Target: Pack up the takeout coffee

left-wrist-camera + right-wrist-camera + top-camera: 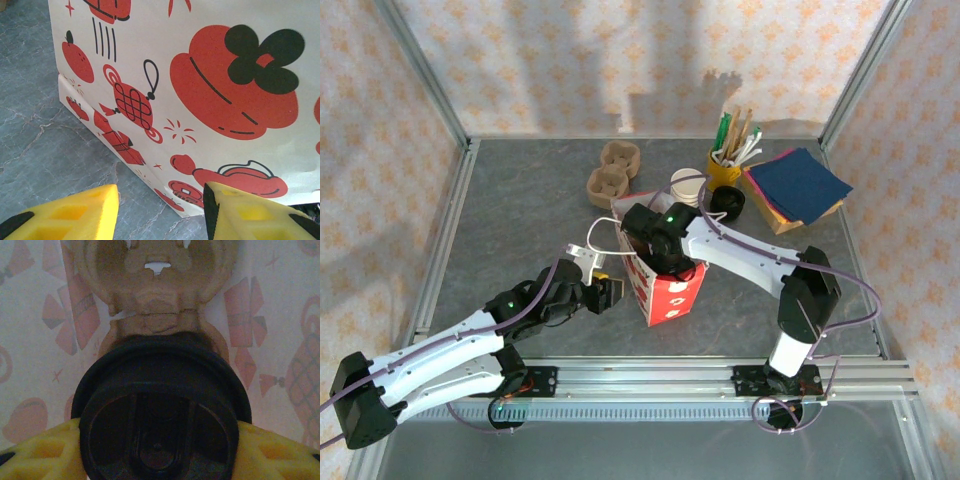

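R gripper [159,452] is down inside the paper bag [672,292], fingers clamped either side of the takeout coffee [157,405], dark top facing the wrist cam. Just past the fingertips sits a brown carrier [160,290], prob. the seat it's aiming for. L gripper [160,195] is half open and empty, bag wall right ahead of its tips. Looks like it's there to brace the bag; contact unclear.

White-shelled arms [440,355] with black joints [810,298], purple cables [756,246], yellow end effector fingers [75,215].
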Robot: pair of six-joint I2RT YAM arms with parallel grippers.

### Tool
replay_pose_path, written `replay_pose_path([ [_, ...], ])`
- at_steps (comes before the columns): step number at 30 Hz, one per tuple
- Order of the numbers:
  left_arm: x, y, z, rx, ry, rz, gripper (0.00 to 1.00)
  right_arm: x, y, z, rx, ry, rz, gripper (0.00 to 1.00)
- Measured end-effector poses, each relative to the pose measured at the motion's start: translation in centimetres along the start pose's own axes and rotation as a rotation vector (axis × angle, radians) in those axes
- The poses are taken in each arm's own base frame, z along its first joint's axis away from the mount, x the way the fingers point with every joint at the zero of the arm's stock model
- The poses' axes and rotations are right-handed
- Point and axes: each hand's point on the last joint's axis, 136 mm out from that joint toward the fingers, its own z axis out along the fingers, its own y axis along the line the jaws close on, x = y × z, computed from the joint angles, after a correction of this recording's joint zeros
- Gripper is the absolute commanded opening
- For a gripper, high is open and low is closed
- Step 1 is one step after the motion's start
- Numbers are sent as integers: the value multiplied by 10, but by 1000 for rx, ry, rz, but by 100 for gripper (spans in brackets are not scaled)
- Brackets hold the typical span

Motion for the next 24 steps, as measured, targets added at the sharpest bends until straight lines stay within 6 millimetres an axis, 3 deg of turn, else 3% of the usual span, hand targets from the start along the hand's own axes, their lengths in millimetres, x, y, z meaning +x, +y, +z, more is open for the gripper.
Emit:
replay_pose_path([
  [24,-1,1,0,-7,-4,0,50,1,-2,2,-23,-3,-4,39],
])
